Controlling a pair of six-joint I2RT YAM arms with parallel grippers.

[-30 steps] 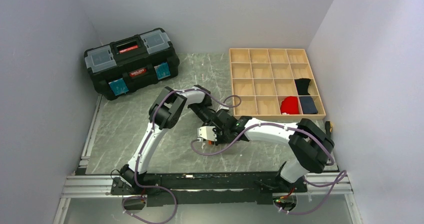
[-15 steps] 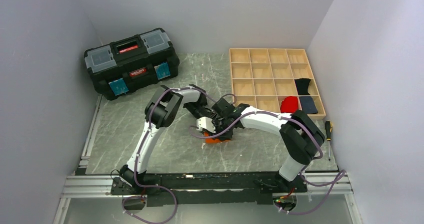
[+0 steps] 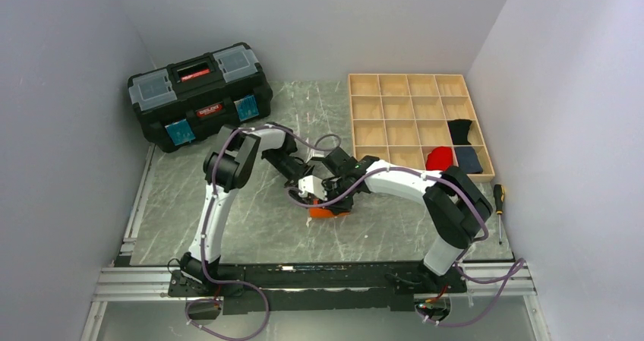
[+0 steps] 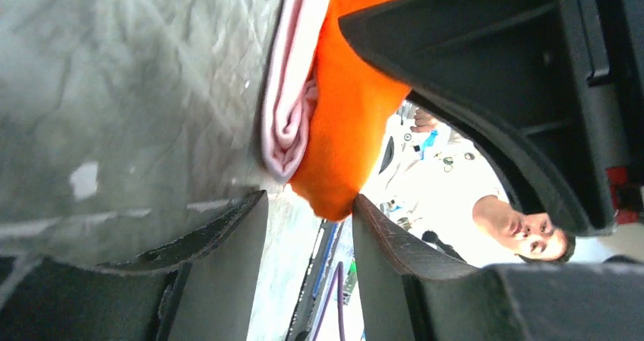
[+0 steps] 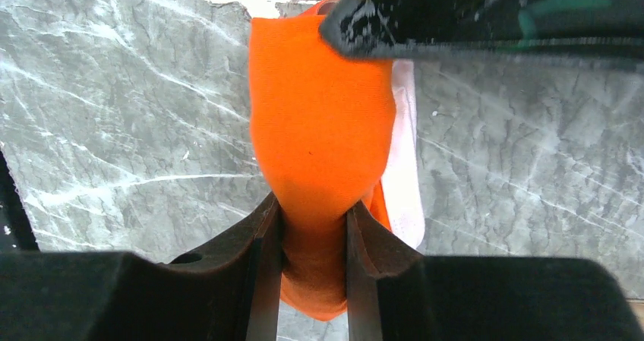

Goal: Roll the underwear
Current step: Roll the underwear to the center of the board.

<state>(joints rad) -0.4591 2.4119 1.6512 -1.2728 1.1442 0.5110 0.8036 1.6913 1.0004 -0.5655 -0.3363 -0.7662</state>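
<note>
**Item 1:** underwear [image 3: 323, 212], mid-tabletop [image 3: 228, 227], between the 2 arms.

**Step:** rolling, judged partly done.

**Right pincer** [image 5: 313, 257]: clamped on a bunched orange fold.

**Left pincer** [image 4: 310, 280]: fingers apart, the fabric's tip just at the gap.

**Next move:** probably the left backing away, still open, while the right keeps hold.

**Materials:** soft matte orange knit, pale trim in folded layers, rounded bundle. The tabletop is smooth, grey and veined.

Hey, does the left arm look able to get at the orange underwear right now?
Probably yes: the underwear hangs right at the open left gripper, nothing between them, though the right gripper is clamped on it.
</note>
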